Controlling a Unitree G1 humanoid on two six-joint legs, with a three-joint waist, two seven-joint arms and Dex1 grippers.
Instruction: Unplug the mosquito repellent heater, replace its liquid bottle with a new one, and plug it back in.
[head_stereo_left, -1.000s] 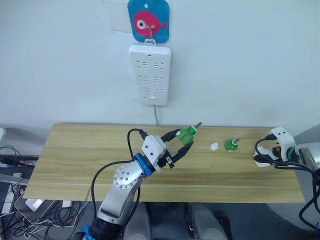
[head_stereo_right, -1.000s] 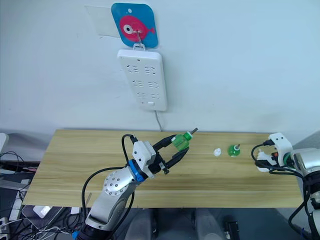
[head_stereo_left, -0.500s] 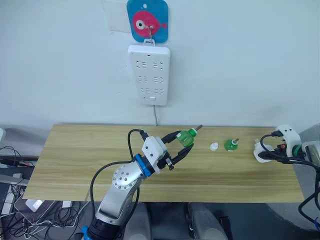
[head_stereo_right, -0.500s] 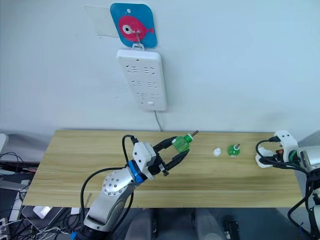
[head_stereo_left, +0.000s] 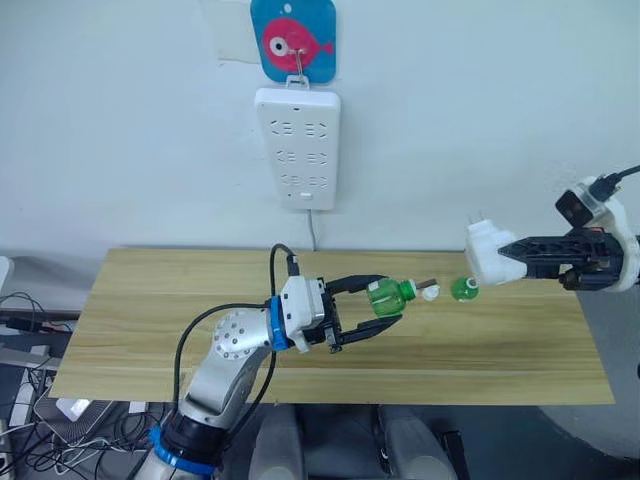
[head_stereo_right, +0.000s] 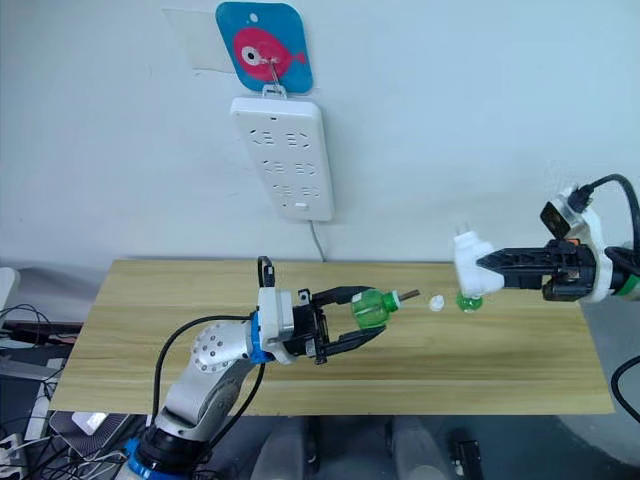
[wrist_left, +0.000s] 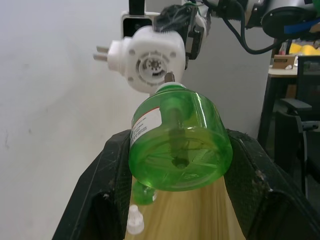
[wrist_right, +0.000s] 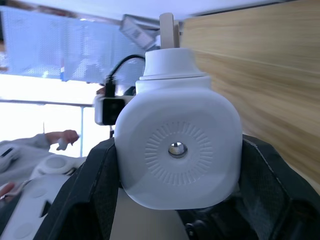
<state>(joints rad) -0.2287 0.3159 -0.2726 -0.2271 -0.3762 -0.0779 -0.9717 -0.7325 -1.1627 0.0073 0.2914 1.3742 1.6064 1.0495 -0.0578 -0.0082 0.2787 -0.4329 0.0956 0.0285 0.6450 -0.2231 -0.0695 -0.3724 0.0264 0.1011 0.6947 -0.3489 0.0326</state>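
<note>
- Head view, left eye: a wooden table (head_stereo_left: 150, 320) stands against a pale wall. A white power strip (head_stereo_left: 299, 148) hangs at 12 o'clock under a blue fish sign (head_stereo_left: 294, 40). The left gripper (head_stereo_left: 395, 312), near centre, is clamped on a capless green bottle (head_stereo_left: 384, 296) lying sideways above the table, its wick (head_stereo_left: 424, 283) pointing to 3 o'clock. The right gripper (head_stereo_left: 500, 265), at 3 o'clock, clasps the white heater (head_stereo_left: 486, 254) in the air, prongs up.
- Head view, right eye: a small white cap (head_stereo_right: 436, 302) lies on the table just past the wick tip. A second green bottle (head_stereo_right: 466, 300) stands beside the cap, partly behind the heater.
- Left wrist view: both black fingers (wrist_left: 102, 185) press the bottle's sides; the heater's round socket faces the wick.
- Right wrist view: the heater's rounded face sits between the two fingers (wrist_right: 92, 190).
</note>
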